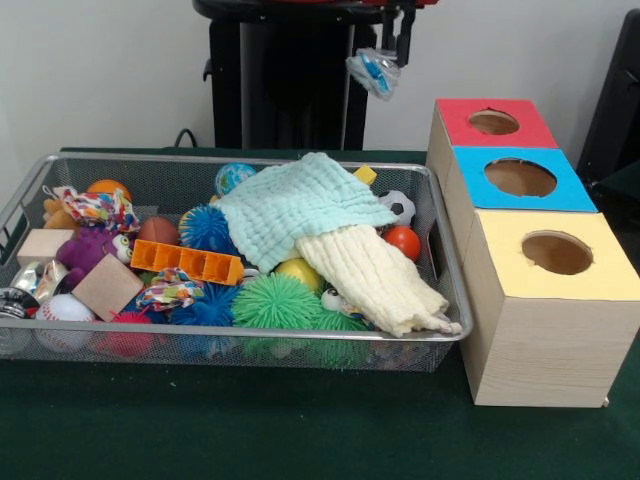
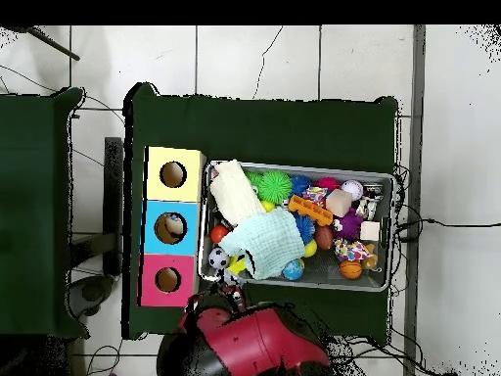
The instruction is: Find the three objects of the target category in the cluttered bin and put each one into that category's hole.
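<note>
The bin of silver wire mesh stands at the left, full of toys; in the overhead view the bin lies right of the boxes. The hole is in the blue top of the middle box, and it also shows in the overhead view, with something tan inside. My gripper hangs high at the top edge, behind the bin's far right corner and left of the red-topped box. It is shut on a small crinkly clear-and-blue wrapped item that dangles below it.
A red-topped box stands behind the blue one and a yellow-topped box in front. In the bin, a mint cloth and a cream cloth cover toys: spiky balls, an orange block, a wooden block, a soccer ball.
</note>
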